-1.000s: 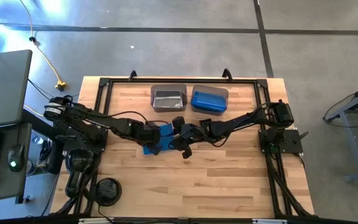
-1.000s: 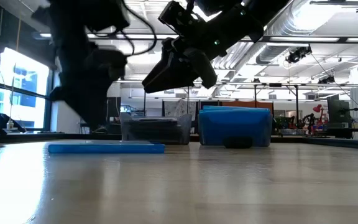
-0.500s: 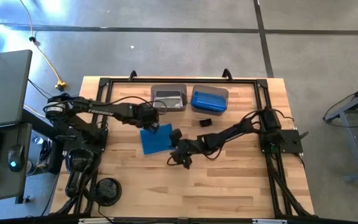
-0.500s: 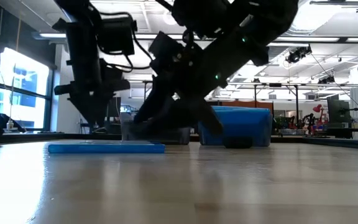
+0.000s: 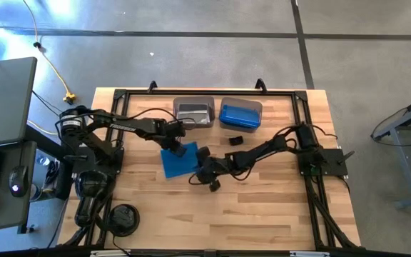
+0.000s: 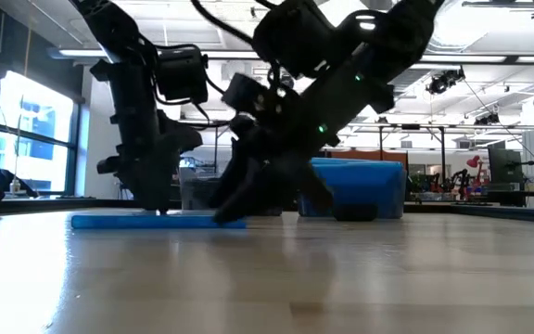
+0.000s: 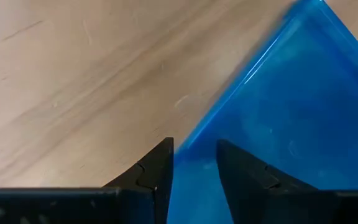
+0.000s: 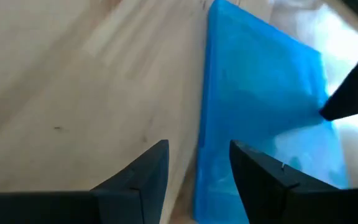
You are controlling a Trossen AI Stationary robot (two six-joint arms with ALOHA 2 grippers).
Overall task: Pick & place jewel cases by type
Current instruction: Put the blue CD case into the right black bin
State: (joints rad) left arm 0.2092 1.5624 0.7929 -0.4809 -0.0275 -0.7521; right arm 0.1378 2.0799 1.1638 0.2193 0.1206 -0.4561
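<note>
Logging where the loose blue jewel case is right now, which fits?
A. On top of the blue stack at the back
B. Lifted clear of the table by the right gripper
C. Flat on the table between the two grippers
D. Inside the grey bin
C: the blue jewel case lies flat on the table, with the left gripper at one edge and the right gripper at another.

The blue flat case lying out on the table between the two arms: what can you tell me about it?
The blue jewel case is a thin, square, translucent blue plastic case lying flat on the wooden table, in front of the two bins. Its surface looks glossy. The left gripper is down at its far edge, one finger over the case and one over bare wood. The right gripper is at its right edge, fingers apart astride that edge. Neither has lifted it.
</note>
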